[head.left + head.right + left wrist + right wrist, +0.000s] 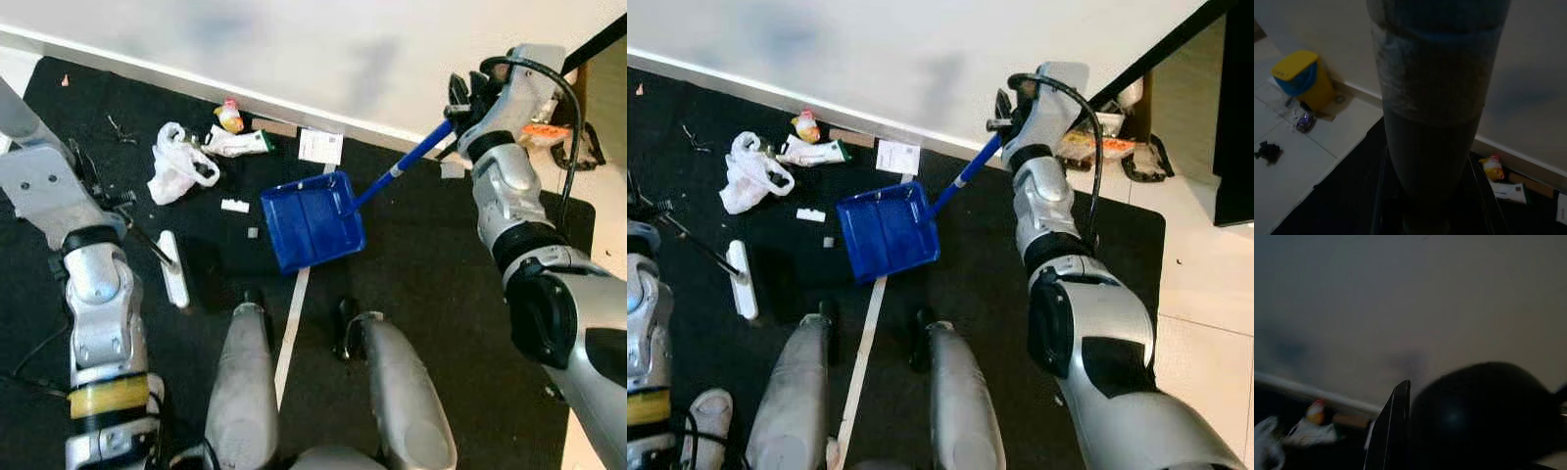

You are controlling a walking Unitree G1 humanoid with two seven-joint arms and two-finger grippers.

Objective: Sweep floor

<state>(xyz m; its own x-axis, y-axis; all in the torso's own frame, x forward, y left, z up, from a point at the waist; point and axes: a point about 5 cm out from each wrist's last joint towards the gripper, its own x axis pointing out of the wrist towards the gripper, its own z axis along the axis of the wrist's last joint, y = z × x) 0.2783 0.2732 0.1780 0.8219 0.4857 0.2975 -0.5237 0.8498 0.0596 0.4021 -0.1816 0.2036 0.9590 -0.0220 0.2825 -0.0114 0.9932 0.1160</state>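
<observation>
Right gripper (458, 101) grips blue dustpan (312, 220); left gripper (98, 191) grips broom (172, 267).

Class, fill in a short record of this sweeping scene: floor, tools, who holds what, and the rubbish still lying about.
floor: black mat along a white wall
dustpan: blue, flat on the mat, nothing visible in its tray
right claw: shut on the dustpan handle
left claw: shut on the broom
broom: white head on the mat, left of the dustpan
rubbish: white bag, wrapper, paper, small scraps, near the wall
</observation>
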